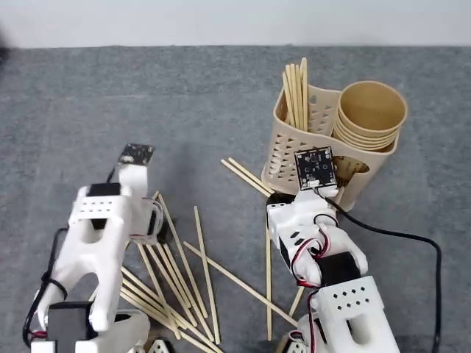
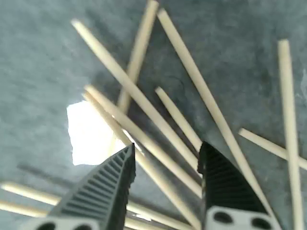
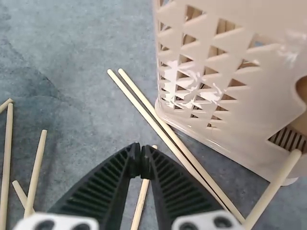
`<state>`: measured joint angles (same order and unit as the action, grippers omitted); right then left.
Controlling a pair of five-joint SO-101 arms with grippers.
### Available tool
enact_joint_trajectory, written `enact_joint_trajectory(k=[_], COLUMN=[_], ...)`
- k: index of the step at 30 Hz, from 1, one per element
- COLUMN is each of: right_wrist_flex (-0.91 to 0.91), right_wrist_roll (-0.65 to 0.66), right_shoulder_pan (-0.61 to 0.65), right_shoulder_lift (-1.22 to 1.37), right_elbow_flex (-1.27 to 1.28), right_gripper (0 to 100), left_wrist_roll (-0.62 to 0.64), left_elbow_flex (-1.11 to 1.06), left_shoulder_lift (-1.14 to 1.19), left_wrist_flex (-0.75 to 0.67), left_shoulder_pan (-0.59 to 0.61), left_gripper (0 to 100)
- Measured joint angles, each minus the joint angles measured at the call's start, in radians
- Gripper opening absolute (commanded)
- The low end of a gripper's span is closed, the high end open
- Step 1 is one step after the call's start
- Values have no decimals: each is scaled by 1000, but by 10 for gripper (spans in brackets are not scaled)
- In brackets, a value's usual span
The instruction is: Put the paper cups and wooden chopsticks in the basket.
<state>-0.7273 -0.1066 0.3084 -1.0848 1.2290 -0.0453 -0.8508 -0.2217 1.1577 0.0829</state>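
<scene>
The beige basket (image 1: 331, 158) stands at the back right, with several wooden chopsticks (image 1: 296, 92) upright in one compartment and a stack of paper cups (image 1: 370, 110) in the other. Many loose chopsticks (image 1: 176, 272) lie scattered on the grey mat. My left gripper (image 2: 165, 153) hangs open just over crossed chopsticks (image 2: 144, 139), with several between its fingers. My right gripper (image 3: 141, 155) is shut, tips touching, close to the basket's wall (image 3: 240, 86). One chopstick (image 3: 142, 201) lies on the mat under it. Two more chopsticks (image 3: 158, 124) lie side by side against the basket's foot.
The grey mat (image 1: 184, 95) covers the table, with open room at the back left. The left arm (image 1: 99, 243) stands over the chopstick pile at the front left. The right arm (image 1: 324, 257) and its black cable (image 1: 434, 272) are in front of the basket.
</scene>
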Motion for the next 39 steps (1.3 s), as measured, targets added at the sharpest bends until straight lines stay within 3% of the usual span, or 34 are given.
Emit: enact_joint_trajectory(k=[8, 21, 28, 39], right_wrist_flex=[0, 0, 0, 0], right_wrist_roll=[0, 0, 0, 0], right_shoulder_pan=[0, 0, 0, 0], right_shoulder_lift=[0, 0, 0, 0], right_elbow_flex=[0, 0, 0, 0], right_gripper=[9, 9, 9, 9], left_wrist_roll=[153, 101, 163, 261], left_elbow_flex=[-20, -64, -106, -106], left_shoulder_lift=[3, 2, 3, 3], left_wrist_flex=[-15, -26, -147, -155], left_shoulder_pan=[-41, 34, 28, -181], left_gripper=[211, 211, 211, 206])
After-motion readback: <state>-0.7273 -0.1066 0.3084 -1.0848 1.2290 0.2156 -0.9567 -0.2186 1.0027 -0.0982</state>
